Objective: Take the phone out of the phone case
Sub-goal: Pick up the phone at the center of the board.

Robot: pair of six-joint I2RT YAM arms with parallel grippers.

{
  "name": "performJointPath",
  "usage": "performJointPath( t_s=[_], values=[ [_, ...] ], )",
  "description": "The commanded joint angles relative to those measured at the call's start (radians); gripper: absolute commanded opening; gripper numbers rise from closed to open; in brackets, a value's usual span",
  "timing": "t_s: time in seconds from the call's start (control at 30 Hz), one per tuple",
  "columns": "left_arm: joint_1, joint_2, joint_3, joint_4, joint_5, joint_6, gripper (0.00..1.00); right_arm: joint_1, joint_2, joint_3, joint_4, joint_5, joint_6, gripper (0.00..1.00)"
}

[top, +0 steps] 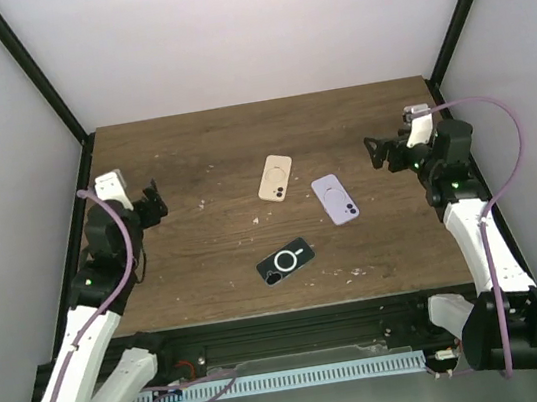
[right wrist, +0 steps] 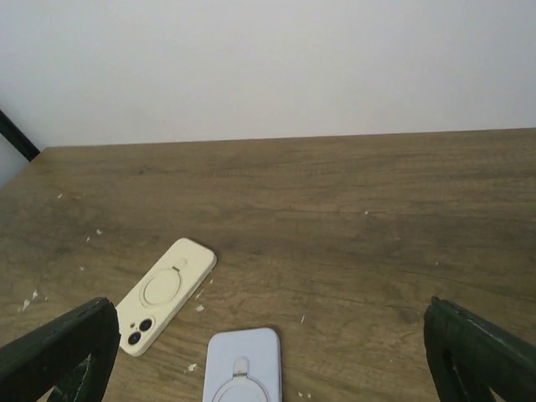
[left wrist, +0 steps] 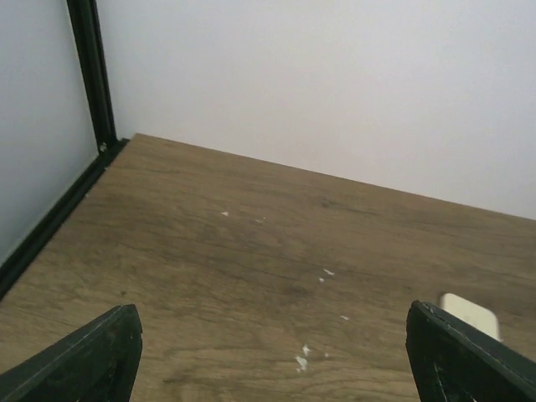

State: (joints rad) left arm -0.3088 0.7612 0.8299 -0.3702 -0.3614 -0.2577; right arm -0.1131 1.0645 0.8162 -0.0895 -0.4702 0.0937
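Note:
Three phones in cases lie face down on the wooden table (top: 208, 271): a cream one (top: 275, 178), a lilac one (top: 335, 199) and a black one with a white ring (top: 286, 261). My left gripper (top: 154, 202) is open and empty over the table's left side, well apart from them. My right gripper (top: 377, 152) is open and empty at the right. The right wrist view shows the cream case (right wrist: 164, 295) and the lilac case (right wrist: 243, 365) between its fingers (right wrist: 59, 352). The left wrist view shows a corner of the cream case (left wrist: 469, 313).
Small white crumbs (top: 256, 220) are scattered over the table. Black frame posts (top: 27, 70) and white walls close in the back and sides. A black rail (top: 288, 331) runs along the near edge.

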Motion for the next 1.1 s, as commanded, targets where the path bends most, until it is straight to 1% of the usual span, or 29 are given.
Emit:
performJointPath(
  t_s=[0.0,0.13,0.27,0.37,0.47,0.53,0.6,0.67,0.73,0.83,0.97,1.07],
  values=[
    [0.050,-0.028,-0.015,-0.044,0.153,-0.107,0.87,0.010,-0.028,-0.023,0.001,-0.054,-0.064,1.00],
    [0.082,-0.036,-0.026,-0.049,0.247,-0.151,0.88,0.014,-0.038,-0.047,0.002,-0.088,-0.097,1.00],
    [0.094,-0.042,-0.042,-0.034,0.373,-0.147,0.89,0.016,-0.041,-0.058,0.007,-0.126,-0.124,1.00],
    [0.058,-0.054,-0.066,-0.018,0.477,-0.071,0.88,0.019,-0.032,-0.043,-0.026,-0.216,-0.192,1.00],
    [0.005,-0.057,-0.083,-0.062,0.539,0.028,0.81,0.041,0.002,0.011,-0.122,-0.296,-0.304,1.00],
    [-0.029,-0.057,-0.104,-0.079,0.546,0.052,0.79,0.091,0.032,0.052,-0.209,-0.272,-0.404,1.00],
    [-0.059,-0.048,-0.124,-0.075,0.562,0.060,0.78,0.151,0.066,0.083,-0.278,-0.208,-0.491,1.00],
    [-0.077,-0.013,-0.126,-0.081,0.575,0.070,0.78,0.209,0.100,0.108,-0.341,-0.179,-0.574,0.98],
    [-0.085,0.037,-0.111,-0.099,0.578,0.082,0.77,0.262,0.137,0.130,-0.403,-0.182,-0.657,0.95],
    [-0.091,0.099,-0.097,-0.121,0.572,0.088,0.76,0.377,0.190,0.153,-0.491,-0.160,-0.786,0.92],
    [-0.093,0.109,-0.097,-0.137,0.509,0.083,0.77,0.544,0.261,0.157,-0.534,-0.055,-0.917,0.91],
    [-0.094,0.091,-0.095,-0.148,0.465,0.080,0.80,0.657,0.331,0.166,-0.540,0.041,-0.967,0.93]
  ],
)
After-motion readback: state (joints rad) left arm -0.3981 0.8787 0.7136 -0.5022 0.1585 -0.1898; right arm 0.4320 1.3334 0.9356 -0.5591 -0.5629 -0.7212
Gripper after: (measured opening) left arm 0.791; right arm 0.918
